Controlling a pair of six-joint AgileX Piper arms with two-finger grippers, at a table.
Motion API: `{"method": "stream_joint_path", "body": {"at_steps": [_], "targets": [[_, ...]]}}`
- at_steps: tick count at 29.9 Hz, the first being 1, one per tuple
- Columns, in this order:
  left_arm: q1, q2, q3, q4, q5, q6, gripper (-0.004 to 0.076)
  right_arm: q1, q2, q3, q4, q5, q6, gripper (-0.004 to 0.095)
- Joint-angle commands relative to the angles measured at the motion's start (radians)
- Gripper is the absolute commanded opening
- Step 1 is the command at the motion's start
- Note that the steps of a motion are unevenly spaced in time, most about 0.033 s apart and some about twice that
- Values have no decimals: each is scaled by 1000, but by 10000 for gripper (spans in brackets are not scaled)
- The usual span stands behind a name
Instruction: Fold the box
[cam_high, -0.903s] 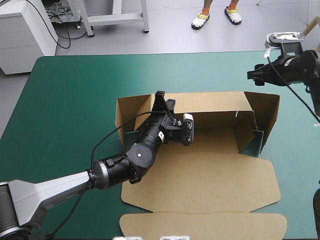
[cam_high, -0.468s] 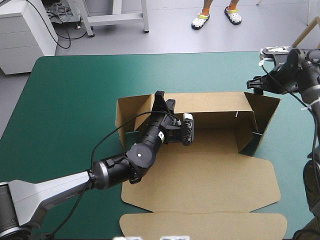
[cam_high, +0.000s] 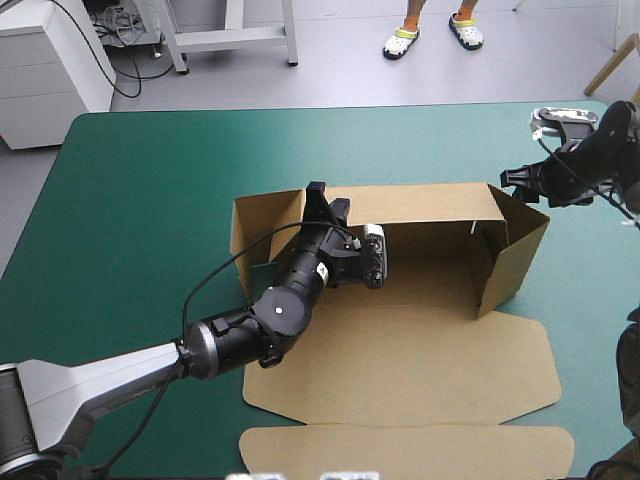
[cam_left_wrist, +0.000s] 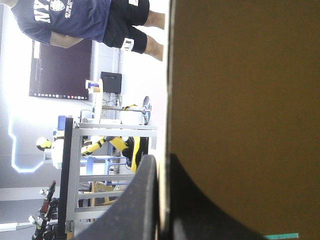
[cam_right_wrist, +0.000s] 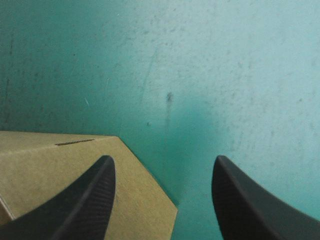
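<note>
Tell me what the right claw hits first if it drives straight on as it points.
Likely the teal-green cover, seen straight ahead of the open right claw. One finger overlaps the box at its corner and might clip it first; depth is unclear.

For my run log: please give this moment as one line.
left pincer: shut on box at far wall | right pincer: open, by right end wall | lid: flat

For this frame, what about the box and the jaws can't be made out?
High view: the left arm covers the box floor's left part.
Left wrist view: one wall fills the view; the rest is hidden.
Right wrist view: only a corner shows, cut off by the edge.
Whether the right jaws touch the box: unclear.
</note>
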Motion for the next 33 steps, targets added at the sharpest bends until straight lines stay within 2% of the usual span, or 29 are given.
{"method": "stream_joint_path", "body": {"at_steps": [1, 6, 13, 20, 26, 33], "targets": [[-11, -40, -22, 91, 12, -29, -10, -6, -69, 29, 35, -15, -32, 484], [-11, -40, -22, 91, 12, -29, -10, -6, -114, 111, 35, -15, -57, 438], [-11, -40, -22, 91, 5, -29, -10, -6, -200, 223, 43, -18, -111, 434], [-11, -40, -22, 89, 5, -18, -10, -6, -311, 335, 115, -86, -174, 426], [-11, -40, -22, 89, 5, -21, -10, -6, -370, 422, 164, -145, -315, 427], [-11, -40, -22, 89, 5, -24, -10, -6, -370, 504, 238, -161, -555, 427]]}}
